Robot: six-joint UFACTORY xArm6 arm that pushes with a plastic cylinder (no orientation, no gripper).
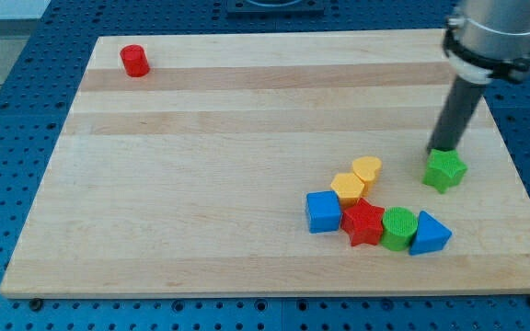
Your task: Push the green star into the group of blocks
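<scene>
Camera view, the only one: wooden board [201, 184] on a blue pegboard table, seen from above at a slant. I have no pincer to report, only a dark rod; my tip [438, 150] rests just at the upper edge of the green star [444, 170], touching or nearly so. That star sits toward the view's right, near the group but apart from it. The group lies lower left of it: yellow heart [367, 169], yellow hexagon [348, 187], blue cube [322, 211], red star [363, 222], green cylinder [397, 226], blue triangle [429, 233], all packed close. To do this well, I judge the tip should go round to the star's upper right, then push down-left toward the gap beside the heart. Pushing from where it stands would likely send the star down, toward the blue triangle. A red cylinder [135, 61] sits far off at the top left, no obstacle.
</scene>
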